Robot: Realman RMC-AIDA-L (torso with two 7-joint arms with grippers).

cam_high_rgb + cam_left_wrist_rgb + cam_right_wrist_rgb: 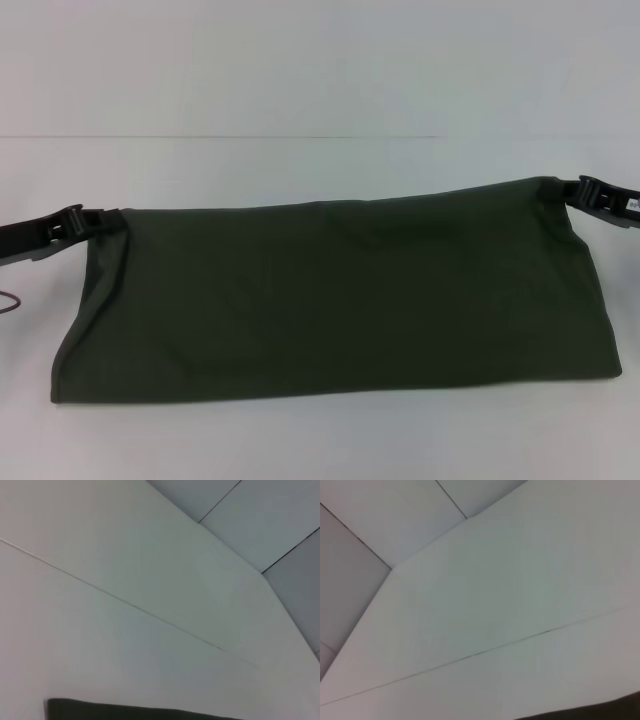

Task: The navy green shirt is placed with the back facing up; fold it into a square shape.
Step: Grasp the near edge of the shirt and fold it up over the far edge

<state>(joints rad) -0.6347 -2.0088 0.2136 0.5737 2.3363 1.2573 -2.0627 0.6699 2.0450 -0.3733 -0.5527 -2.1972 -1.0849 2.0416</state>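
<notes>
While we look down from the head, the white table (pixel 320 80) fills nearly everything we see, with one thin seam running straight across it from nine o'clock to three o'clock, beyond the cloth. No walls show from there. Our two wrist views add what the head view lacks: the table's far edge and corner, and past it grey wall panels parted by dark joint lines.

Spread over the middle of the table is the navy green shirt (pixel 320 300), a wide, plain, dark olive band reaching from about nine o'clock to three o'clock. Its near edge lies flat on the table toward six o'clock, while its far edge runs taut between our two grippers, a little higher on the three o'clock side. Only plain cloth faces us. In the left wrist view the shirt appears only as a dark strip at that picture's edge, and in the right wrist view as a dark sliver at a corner; neither wrist view shows fingers.

At nine o'clock our left gripper (pixel 88 222) is closed, pinching the shirt's far left corner. At three o'clock our right gripper (pixel 578 190) is closed the same way, pinching the far right corner. Below the left arm a thin cable (pixel 8 303) loops at the edge.
</notes>
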